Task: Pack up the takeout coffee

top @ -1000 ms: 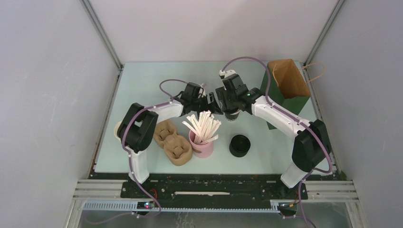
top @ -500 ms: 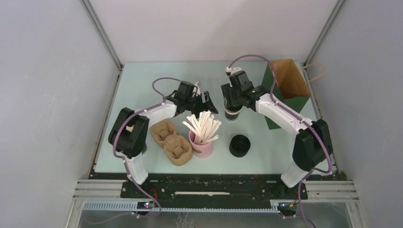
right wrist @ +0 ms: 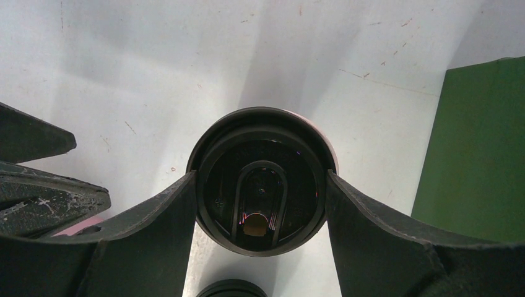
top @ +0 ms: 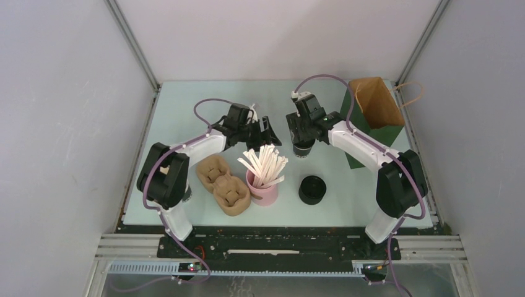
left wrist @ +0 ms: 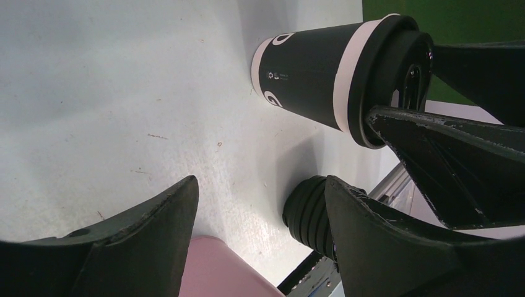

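Note:
The takeout coffee (top: 302, 149), a black paper cup with a black lid, stands upright on the table left of the green paper bag (top: 371, 120). My right gripper (top: 301, 137) comes down on it from above. In the right wrist view its two fingers press the lid (right wrist: 262, 154) from both sides, so the right gripper (right wrist: 261, 177) is shut on it. My left gripper (top: 267, 131) is open and empty, a short way left of the cup. The left wrist view shows the cup (left wrist: 316, 71) beyond the open left gripper (left wrist: 260, 185).
A pink holder of wooden stirrers (top: 263, 185) stands in front of the cup, with a squat black stack of lids (top: 312, 189) to its right and a brown pulp cup carrier (top: 223, 182) to its left. The bag's mouth is open upward.
My left gripper has drawn back to the left, away from the cup. My right gripper has stayed over the cup, and the cup has not moved.

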### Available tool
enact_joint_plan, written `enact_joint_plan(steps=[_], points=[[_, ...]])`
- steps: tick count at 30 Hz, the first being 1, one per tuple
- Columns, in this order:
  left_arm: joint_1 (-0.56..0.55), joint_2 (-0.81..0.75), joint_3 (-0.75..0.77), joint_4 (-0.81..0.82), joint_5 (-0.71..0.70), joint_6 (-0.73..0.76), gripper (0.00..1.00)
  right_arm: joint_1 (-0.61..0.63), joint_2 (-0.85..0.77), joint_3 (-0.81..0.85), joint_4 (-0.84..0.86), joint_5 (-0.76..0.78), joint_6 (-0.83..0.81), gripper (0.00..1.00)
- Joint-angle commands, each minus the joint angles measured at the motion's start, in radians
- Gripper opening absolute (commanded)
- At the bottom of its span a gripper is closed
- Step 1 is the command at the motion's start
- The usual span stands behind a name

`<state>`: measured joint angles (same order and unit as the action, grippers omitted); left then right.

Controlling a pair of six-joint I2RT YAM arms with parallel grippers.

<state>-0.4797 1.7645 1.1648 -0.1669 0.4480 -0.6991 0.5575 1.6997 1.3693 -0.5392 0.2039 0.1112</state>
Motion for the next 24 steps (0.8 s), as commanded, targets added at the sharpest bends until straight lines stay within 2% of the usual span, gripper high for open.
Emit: enact_joint_plan(steps=[1,13,24], points=[[0.009,-0.046,0.019,0.001,0.006,0.023,0.80,-0.004,0.009,0.027,-0.007,0.007,0.013,0.57],[0.009,-0.044,0.064,0.006,0.045,0.001,0.78,-0.031,0.029,0.027,-0.008,-0.059,0.027,0.57],[0.009,-0.043,0.051,0.027,0.054,-0.012,0.78,0.001,-0.007,0.057,-0.013,-0.018,-0.002,0.58]])
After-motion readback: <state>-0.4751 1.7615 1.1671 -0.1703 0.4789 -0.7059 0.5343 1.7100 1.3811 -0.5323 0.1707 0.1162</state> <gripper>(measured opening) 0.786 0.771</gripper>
